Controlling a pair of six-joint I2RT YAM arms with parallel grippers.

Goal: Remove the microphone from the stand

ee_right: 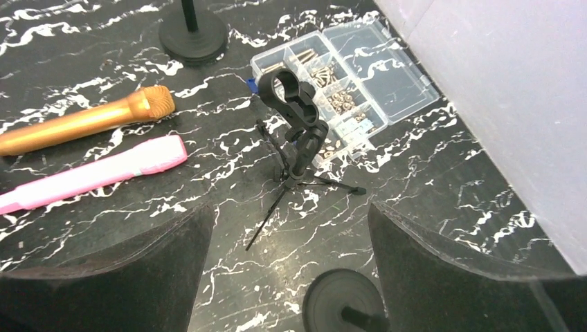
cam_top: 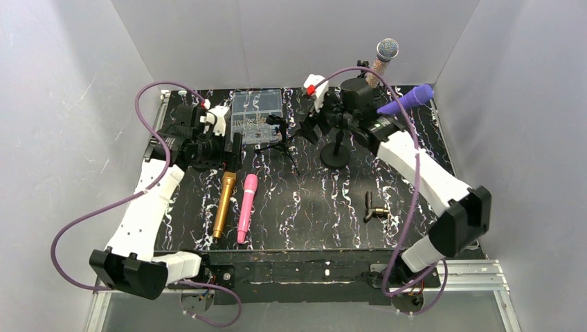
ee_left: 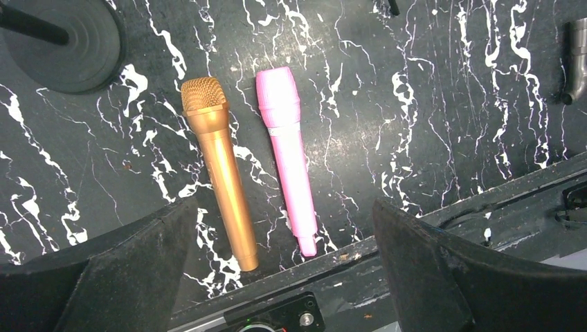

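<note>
A silver-headed microphone (cam_top: pixel 385 57) stands upright in a stand at the back right. A purple microphone (cam_top: pixel 408 99) leans beside it, and what holds it is hidden by the right arm. A gold microphone (cam_top: pixel 225 203) (ee_left: pixel 218 169) (ee_right: pixel 83 121) and a pink one (cam_top: pixel 247 207) (ee_left: pixel 287 159) (ee_right: pixel 97 173) lie flat, side by side. My left gripper (cam_top: pixel 232 149) (ee_left: pixel 282 211) hangs open above their handles. A small tripod stand (cam_top: pixel 280 135) (ee_right: pixel 294 131) has an empty clip. My right gripper (cam_top: pixel 309 128) (ee_right: pixel 291 211) is open just to the right of it, holding nothing.
A round-base stand (cam_top: pixel 336 153) (ee_right: pixel 342 304) sits under the right gripper; a second round base (ee_left: pixel 66 45) (ee_right: pixel 192 34) sits near the left arm. A clear parts box (cam_top: pixel 257 111) (ee_right: pixel 346 76) is at the back. A small metal fitting (cam_top: pixel 375 207) (ee_left: pixel 576 59) lies front right.
</note>
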